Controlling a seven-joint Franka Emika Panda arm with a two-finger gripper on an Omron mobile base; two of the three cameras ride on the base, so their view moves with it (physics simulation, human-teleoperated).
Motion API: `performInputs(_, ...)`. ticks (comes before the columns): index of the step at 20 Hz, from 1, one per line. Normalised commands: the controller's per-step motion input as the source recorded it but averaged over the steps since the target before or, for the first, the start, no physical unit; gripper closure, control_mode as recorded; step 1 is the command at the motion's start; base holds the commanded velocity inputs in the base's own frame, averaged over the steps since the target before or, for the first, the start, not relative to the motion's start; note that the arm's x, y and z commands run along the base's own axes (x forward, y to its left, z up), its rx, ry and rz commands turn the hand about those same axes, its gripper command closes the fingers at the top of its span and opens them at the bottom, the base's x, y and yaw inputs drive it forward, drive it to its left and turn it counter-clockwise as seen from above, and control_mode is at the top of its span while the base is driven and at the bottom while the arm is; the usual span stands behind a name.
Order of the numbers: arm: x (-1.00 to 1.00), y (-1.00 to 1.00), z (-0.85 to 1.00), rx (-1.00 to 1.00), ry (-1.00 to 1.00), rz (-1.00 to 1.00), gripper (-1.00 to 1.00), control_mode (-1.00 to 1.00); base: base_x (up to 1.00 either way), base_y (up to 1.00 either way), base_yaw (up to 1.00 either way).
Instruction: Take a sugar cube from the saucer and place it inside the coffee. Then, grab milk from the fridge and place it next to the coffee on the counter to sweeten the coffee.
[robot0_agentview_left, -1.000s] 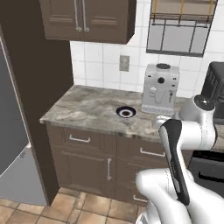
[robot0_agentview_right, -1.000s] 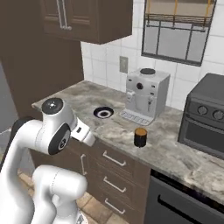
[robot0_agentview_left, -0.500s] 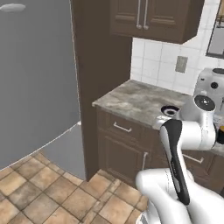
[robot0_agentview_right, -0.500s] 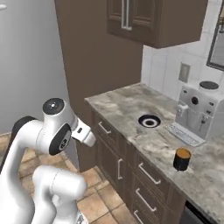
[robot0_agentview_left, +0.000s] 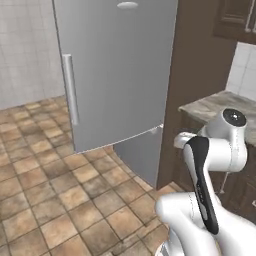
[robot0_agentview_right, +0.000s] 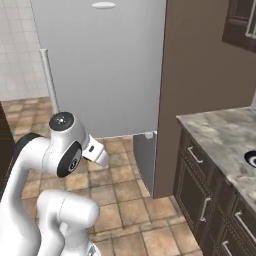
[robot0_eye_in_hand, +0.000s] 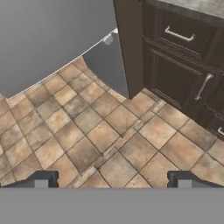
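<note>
Grey and flat, the fridge (robot0_agentview_left: 115, 65) is the largest thing here, its upper door open with a long vertical handle (robot0_agentview_left: 70, 90) down the left side, and a lower door panel beneath it that sits shut beside the brown side panel (robot0_agentview_right: 200, 65). What the fridge holds cannot be seen. Terracotta floor tiles (robot0_eye_in_hand: 105, 131) spread in front of it.

Right of the brown panel runs the table (robot0_agentview_right: 220, 135), a marbled grey-beige top over dark brown drawers with silver handles (robot0_agentview_right: 195, 155). From the right base camera, the dark edge of the saucer (robot0_agentview_right: 251, 158) just shows at the frame's right margin, on the table. The left base camera catches only a corner of the table, behind the arm's white joint. The hand camera looks down at the floor, the lower fridge door and the drawer fronts.

The gripper (robot0_eye_in_hand: 113, 180) hangs above the floor tiles, its jaws spread as wide as they go, with nothing between them.
</note>
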Motion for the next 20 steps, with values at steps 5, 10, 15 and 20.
performInputs(5,0.0,0.0,0.0,0.0,0.0,0.0,-1.0,1.0,0.11,1.0,0.45)
performInputs(10,0.0,0.0,0.0,0.0,0.0,0.0,-1.0,1.0,0.61,0.79,0.32)
performInputs(15,0.0,0.0,0.0,0.0,0.0,0.0,-1.0,1.0,0.84,0.41,0.24)
performInputs(20,0.0,0.0,0.0,0.0,0.0,0.0,-1.0,1.0,0.7,0.51,0.23)
